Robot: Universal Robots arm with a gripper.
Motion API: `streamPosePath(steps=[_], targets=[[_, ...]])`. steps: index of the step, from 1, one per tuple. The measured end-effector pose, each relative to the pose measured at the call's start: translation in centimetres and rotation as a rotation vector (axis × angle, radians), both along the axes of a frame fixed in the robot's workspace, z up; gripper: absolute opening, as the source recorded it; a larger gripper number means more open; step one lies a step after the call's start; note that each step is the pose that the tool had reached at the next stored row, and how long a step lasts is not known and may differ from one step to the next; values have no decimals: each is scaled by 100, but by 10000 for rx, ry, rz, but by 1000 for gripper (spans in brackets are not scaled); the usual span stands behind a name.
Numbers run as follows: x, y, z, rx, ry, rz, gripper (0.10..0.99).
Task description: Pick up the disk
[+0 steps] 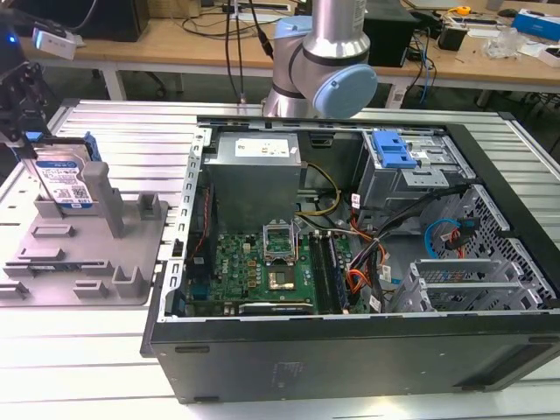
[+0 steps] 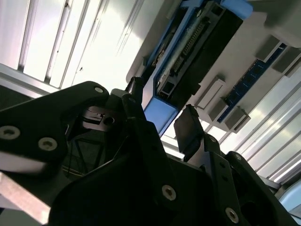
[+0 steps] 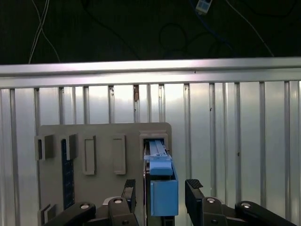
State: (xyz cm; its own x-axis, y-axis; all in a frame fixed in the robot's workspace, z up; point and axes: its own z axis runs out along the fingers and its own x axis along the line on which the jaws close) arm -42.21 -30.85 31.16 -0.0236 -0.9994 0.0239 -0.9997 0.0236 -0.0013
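The disk (image 1: 66, 179) stands on edge in a slot of the grey fixture (image 1: 87, 262) at the exterior view's left, its white-and-blue label facing out. My gripper (image 1: 31, 144) hangs just above and beside it. In the first wrist view the disk's blue rail (image 3: 163, 197) rises between my two black fingers (image 3: 129, 192), one on each side with a narrow gap, so the gripper (image 3: 161, 186) is open and straddles it. The second wrist view shows the same: the gripper (image 2: 162, 110) is astride the blue-edged disk (image 2: 188, 52).
An open computer case (image 1: 490, 341) takes up the middle and the exterior view's right, with a blue bracket (image 1: 392, 149) in its drive bay. The arm's base (image 1: 324, 61) stands behind the case. The ribbed metal table (image 1: 79, 350) surrounds the fixture, whose upright posts (image 1: 101, 197) flank the disk.
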Motion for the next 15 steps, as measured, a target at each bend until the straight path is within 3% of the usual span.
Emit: streamPosePath(steps=[9,15], targets=[[0,0,-96,0,2,2,541],[0,0,-103,-1,6,0,541]])
